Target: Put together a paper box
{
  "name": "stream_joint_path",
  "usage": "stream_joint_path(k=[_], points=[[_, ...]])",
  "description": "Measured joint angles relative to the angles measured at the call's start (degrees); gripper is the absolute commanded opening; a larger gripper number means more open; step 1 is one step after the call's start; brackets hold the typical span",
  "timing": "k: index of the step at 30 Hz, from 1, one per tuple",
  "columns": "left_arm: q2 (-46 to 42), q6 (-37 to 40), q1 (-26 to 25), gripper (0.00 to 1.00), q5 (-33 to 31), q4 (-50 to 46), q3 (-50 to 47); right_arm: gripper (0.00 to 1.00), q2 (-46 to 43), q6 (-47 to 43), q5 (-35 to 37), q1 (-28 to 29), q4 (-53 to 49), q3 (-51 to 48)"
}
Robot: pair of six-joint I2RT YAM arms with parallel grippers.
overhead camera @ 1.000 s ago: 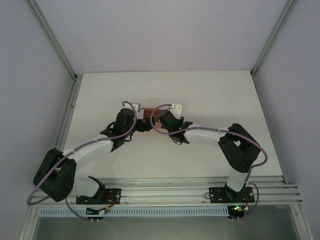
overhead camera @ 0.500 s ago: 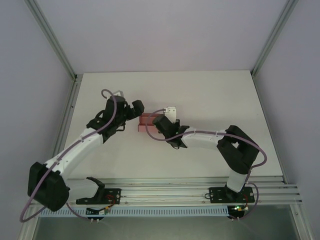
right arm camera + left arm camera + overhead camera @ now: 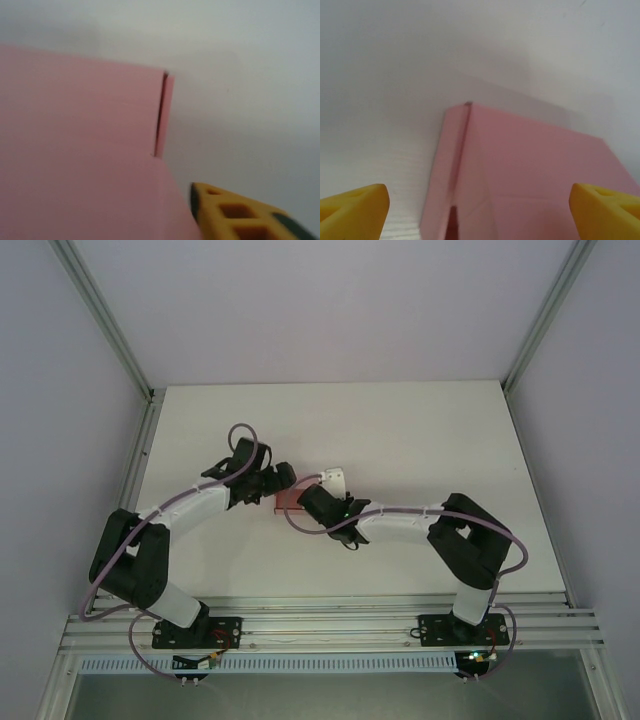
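Straddling the paper box (image 3: 530,165), which lies on the surface (image 3: 420,430) between the arms, the left gripper (image 3: 480,212) stands wide open. Whether the right gripper (image 3: 304,498) grips anything I cannot tell; one finger (image 3: 235,215) shows beside the card. Best, I judge: centre on the folded walls, then close gently so the creases hold.

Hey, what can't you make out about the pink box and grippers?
Top view: paper box mostly hidden under left gripper and right gripper; shape unclear.
Right wrist view: blurred; second finger cut off, so opening unclear.
Left wrist view: box's near end cut off at bottom edge.
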Motion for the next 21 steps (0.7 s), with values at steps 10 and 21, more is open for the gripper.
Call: stream_joint_path(k=[10,21], points=[[-2.9,0.0,0.0,0.85,3.2,6.4,-8.9,0.80,-7.2,-1.1,-15.3,0.2,-6.8,-2.2],[-3.0,2.7,-0.1,0.69,3.3,8.6,-9.9,0.99,-18.4,-7.6,-26.3,-5.4,-7.4,-3.8]])
